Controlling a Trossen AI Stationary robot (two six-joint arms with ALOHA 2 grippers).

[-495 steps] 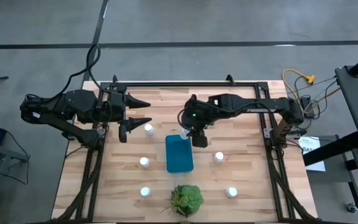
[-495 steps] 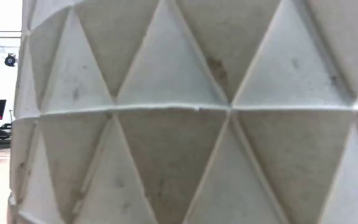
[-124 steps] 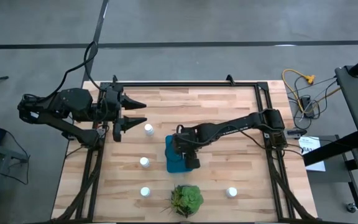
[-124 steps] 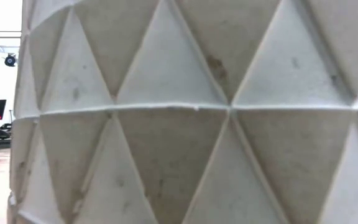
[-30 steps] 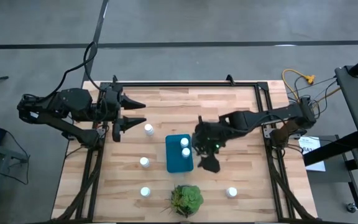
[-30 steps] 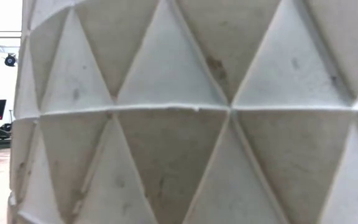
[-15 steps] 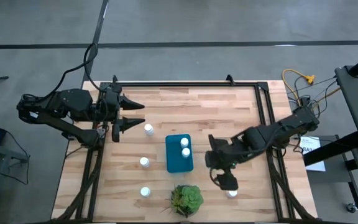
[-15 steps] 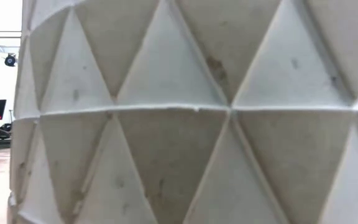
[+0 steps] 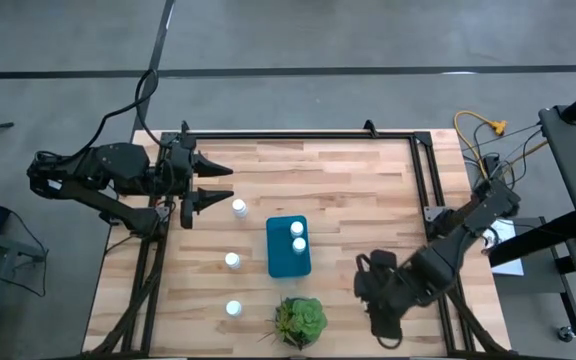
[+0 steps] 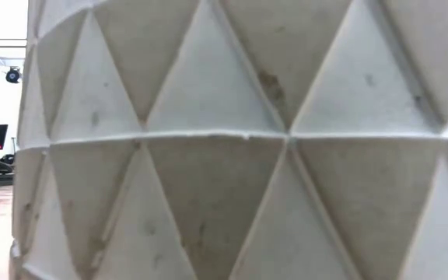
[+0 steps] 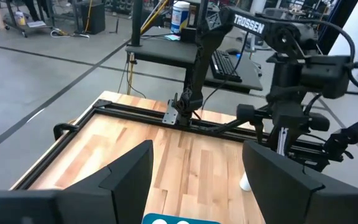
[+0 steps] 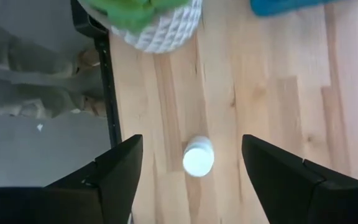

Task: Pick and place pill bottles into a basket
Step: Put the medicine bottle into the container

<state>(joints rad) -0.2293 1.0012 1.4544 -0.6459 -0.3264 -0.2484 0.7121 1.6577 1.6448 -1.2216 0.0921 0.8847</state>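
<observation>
Right gripper [image 9: 386, 325] hangs above the table's near-right corner, beside the plant [image 9: 299, 320]. In its wrist view one pill bottle [image 12: 198, 156] stands upright on the wood between the two fingers [image 12: 118, 168], touching neither; jaws wide, holding nothing. Basket [image 9: 288, 258] at table centre holds two bottles [image 9: 297, 235]. Left gripper [image 9: 216, 182] waits at far-left, jaws apart, empty.

White "TROSSEN" lettering on the dark robot arm [image 11: 253, 25] beyond the table.
</observation>
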